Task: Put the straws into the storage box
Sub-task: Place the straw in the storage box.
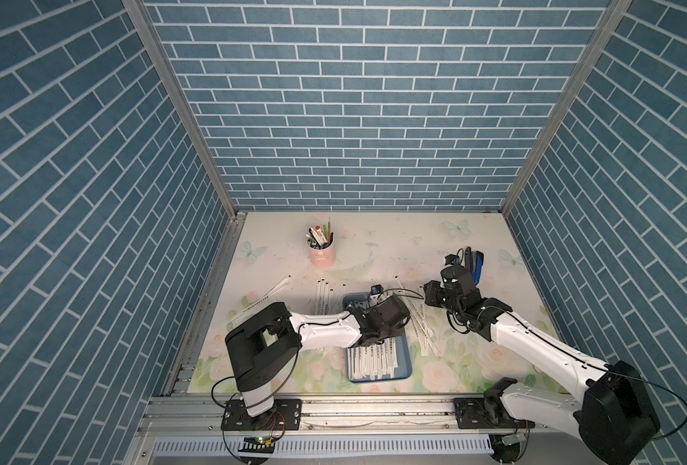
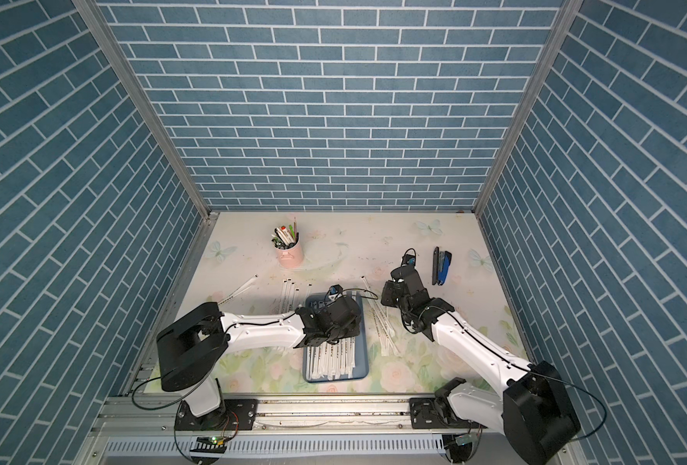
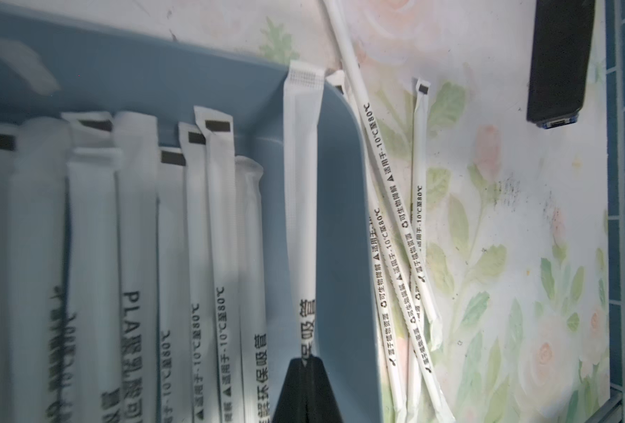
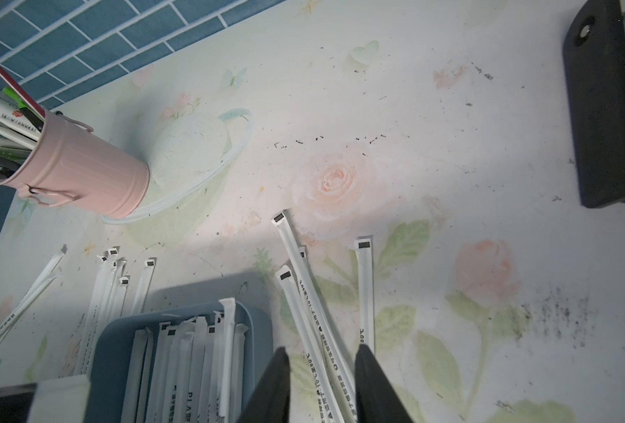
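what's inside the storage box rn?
Wrapped straws lying side by side in the storage box. The left hand pinches one straw at its wall. In both top views the left arm covers the far half.

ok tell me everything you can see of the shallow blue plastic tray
The shallow blue plastic tray is rectangular, with rounded corners and a low rim, lying flat on the floral tabletop. White paper-wrapped straws lie lengthwise inside, side by side. One more straw, pinched in the shut left gripper, pokes past its far rim.
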Controlling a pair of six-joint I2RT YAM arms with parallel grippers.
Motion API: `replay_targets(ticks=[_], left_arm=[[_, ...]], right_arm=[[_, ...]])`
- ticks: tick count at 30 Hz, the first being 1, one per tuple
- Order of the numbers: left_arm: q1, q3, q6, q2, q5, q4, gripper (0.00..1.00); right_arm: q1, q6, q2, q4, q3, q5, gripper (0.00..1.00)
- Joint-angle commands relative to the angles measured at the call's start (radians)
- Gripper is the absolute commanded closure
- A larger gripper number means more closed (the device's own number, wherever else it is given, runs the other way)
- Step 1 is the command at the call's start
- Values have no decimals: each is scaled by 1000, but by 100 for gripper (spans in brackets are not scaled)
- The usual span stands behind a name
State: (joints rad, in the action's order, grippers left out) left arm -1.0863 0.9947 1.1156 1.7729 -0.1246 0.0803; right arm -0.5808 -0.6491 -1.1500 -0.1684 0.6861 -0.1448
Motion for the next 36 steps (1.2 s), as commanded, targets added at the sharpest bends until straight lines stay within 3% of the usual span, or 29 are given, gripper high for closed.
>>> replay_targets(ticks=[1, 9, 27, 30, 33, 36], left_arm=[[-8, 15, 12, 27, 22, -25, 100], [-7, 11, 22, 52, 28, -29, 100], [4, 18, -31, -14, -8, -2, 75], [6, 31, -100, -92, -83, 72, 67], [21, 40, -215, -195, -168, 139, 51], [88, 34, -381, -287, -147, 146, 41]], right_arm=[[5, 26, 23, -23, -13, 4, 68], [6, 23, 22, -15, -23, 11, 68], [43, 93, -26, -43, -3, 22, 68], [79, 153, -52, -63, -3, 65, 69], [85, 220, -107, -84, 11, 120, 69], [85, 251, -163, -104, 38, 140, 68]])
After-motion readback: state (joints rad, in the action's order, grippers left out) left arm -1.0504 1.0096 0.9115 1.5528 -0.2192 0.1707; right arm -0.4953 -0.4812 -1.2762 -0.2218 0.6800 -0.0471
